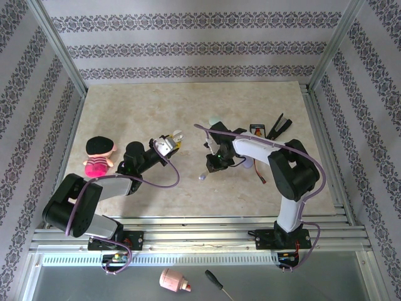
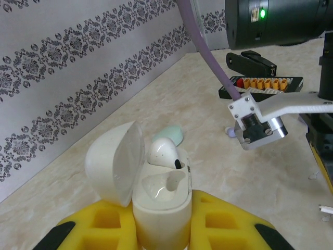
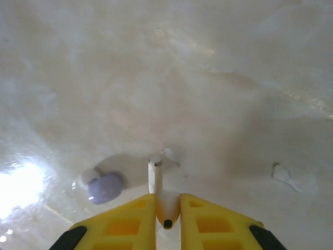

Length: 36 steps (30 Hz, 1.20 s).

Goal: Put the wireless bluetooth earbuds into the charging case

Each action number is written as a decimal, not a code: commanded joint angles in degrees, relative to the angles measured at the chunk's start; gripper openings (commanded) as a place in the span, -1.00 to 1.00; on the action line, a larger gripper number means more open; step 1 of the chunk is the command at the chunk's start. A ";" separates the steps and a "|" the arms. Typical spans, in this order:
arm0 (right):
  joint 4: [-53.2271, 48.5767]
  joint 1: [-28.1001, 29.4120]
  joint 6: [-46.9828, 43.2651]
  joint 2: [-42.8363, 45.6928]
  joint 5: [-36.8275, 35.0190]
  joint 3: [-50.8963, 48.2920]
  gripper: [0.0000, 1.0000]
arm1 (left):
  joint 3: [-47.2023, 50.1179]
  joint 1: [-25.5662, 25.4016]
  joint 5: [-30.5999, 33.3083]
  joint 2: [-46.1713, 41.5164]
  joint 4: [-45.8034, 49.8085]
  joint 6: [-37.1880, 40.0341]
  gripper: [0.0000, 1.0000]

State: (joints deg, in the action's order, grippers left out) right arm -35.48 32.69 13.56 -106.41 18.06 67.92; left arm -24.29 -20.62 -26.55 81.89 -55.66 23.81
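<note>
While pinching a white earbud stem-forward, hangs low over the desk with the right gripper clamped on it, a lilac earbud lying just beside. Clamps the open charging case in the left gripper, a seated earbud resting in one socket.

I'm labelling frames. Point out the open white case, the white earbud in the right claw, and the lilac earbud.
open white case [image 2: 161, 208]: left wrist view, front wall.
white earbud [image 3: 166, 204]: right wrist view, its bulb.
lilac earbud [image 3: 105, 187]: right wrist view, rounded top.
</note>
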 commanded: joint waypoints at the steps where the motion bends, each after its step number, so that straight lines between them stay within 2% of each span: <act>1: 2.11 -0.87 0.32 -0.38 -2.95 -0.77 -0.65 | 0.65 -0.13 -0.98 -1.65 0.58 -0.70 -1.00; 9: 6.08 -0.93 5.06 6.56 -8.78 -5.28 -0.22 | 0.34 -0.12 -0.61 -2.41 2.34 -0.68 -1.00; 12: 11.07 -0.95 9.01 9.06 -7.56 -8.01 -0.10 | 0.22 -0.14 -0.60 -2.25 2.33 -0.69 -1.00; 15: 12.61 -1.05 12.11 7.58 -6.05 -7.62 -0.02 | 0.20 -0.12 -0.44 -1.89 1.74 -0.76 -1.00; 18: 14.07 -1.07 14.61 5.45 -6.13 -7.20 -0.01 | 0.26 -0.17 -0.52 -2.04 1.63 -0.93 -1.00; 22: 16.84 -0.88 14.77 2.73 -0.84 -5.37 0.01 | 0.36 -0.16 -0.61 -2.69 2.71 -0.66 -1.00; 36: 7.18 4.82 6.79 -2.73 -1.82 1.07 -0.10 | 0.53 -0.14 0.65 -4.17 4.60 0.63 -1.00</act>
State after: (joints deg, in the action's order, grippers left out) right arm -24.51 36.60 22.52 -108.07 15.94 67.79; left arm -24.10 -20.62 -26.33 79.00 -51.96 23.81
